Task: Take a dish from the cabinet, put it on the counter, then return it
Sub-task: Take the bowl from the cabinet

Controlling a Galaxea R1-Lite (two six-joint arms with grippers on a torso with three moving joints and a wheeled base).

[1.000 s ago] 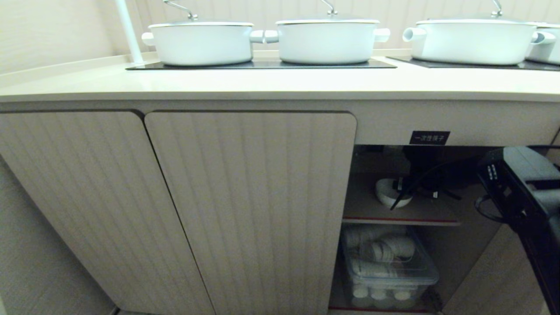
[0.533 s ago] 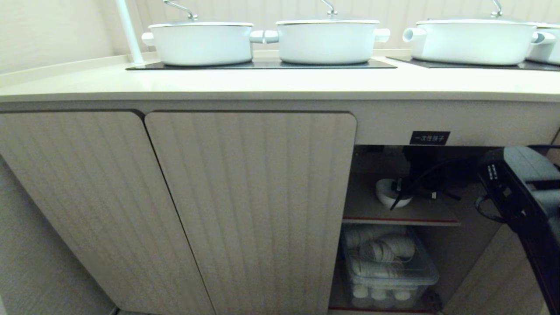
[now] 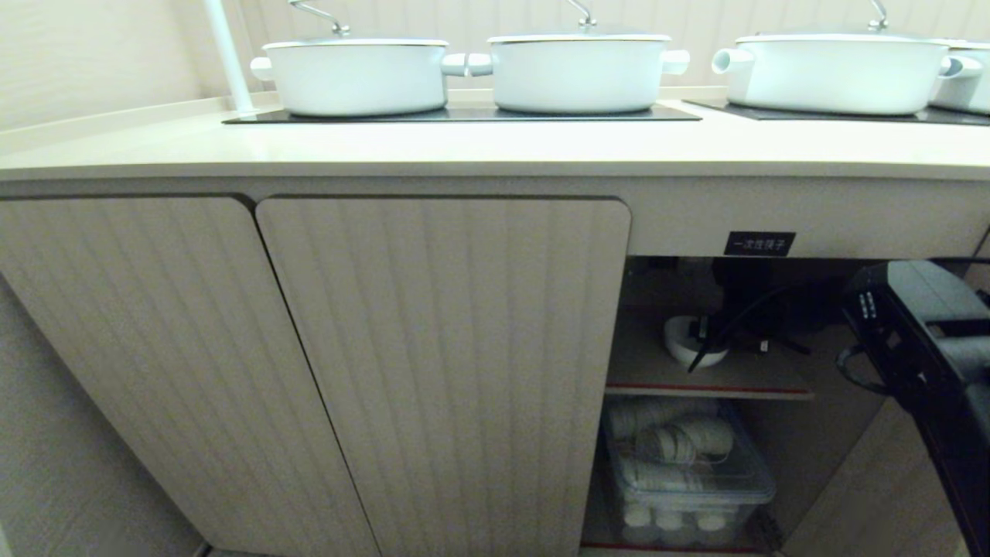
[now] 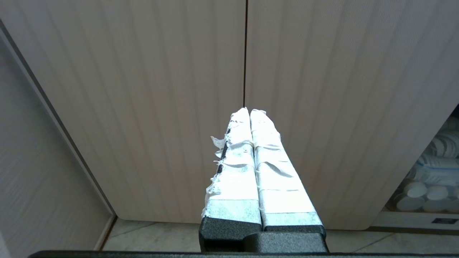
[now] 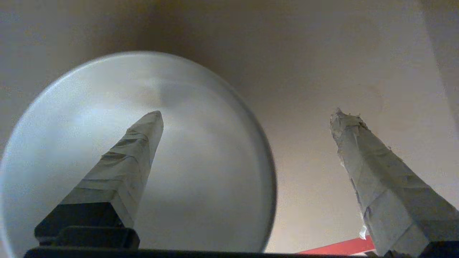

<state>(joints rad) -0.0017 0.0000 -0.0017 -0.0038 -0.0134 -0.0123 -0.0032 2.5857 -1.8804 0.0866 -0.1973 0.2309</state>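
The dish (image 3: 684,341), a small white bowl, stands on the inner shelf (image 3: 696,381) of the cabinet (image 3: 441,348), whose right-hand compartment is open. My right arm (image 3: 920,333) reaches into that compartment from the right. In the right wrist view the right gripper (image 5: 247,114) is open wide. One taped finger hangs over the dish's hollow (image 5: 200,161), the other stands outside its rim, and the rim lies between them untouched. My left gripper (image 4: 249,111) is shut and empty, pointing at the closed fluted doors (image 4: 322,89). The counter (image 3: 495,147) runs above.
Four big white lidded pots (image 3: 356,73) stand on black glass panels (image 3: 464,114) at the back of the counter. A clear plastic bin (image 3: 688,476) full of white dishes sits under the shelf. A black label (image 3: 759,244) hangs above the opening.
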